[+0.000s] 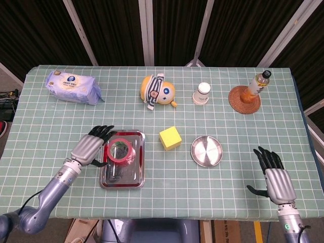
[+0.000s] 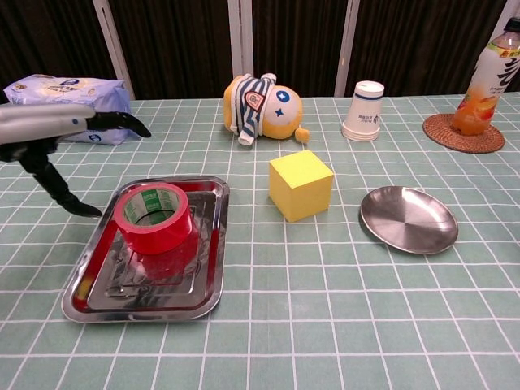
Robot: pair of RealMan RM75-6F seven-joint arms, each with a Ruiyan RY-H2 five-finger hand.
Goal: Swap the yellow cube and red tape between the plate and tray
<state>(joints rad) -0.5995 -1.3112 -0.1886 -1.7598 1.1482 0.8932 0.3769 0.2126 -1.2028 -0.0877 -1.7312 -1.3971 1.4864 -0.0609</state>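
The red tape (image 1: 121, 150) (image 2: 154, 214) lies flat in the far half of the steel tray (image 1: 135, 178) (image 2: 210, 268), left of centre. On the bare tablecloth between tray and plate sits the yellow cube (image 1: 170, 137) (image 2: 301, 184). To its right is the round steel plate (image 1: 206, 151) (image 2: 410, 219), with nothing in it. My left hand (image 1: 93, 144) (image 2: 57, 134) hovers at the tray's left edge, fingers spread toward the tape and thumb hanging down; it holds nothing. My right hand (image 1: 276, 177) hovers open near the front right edge, seen only in the head view.
Along the far side stand a pack of wipes (image 1: 72, 86) (image 2: 61, 93), a striped plush toy (image 1: 158, 91) (image 2: 262, 106), an upside-down paper cup (image 1: 202, 94) (image 2: 364, 110) and a juice bottle on a woven coaster (image 1: 245, 98) (image 2: 463, 132).
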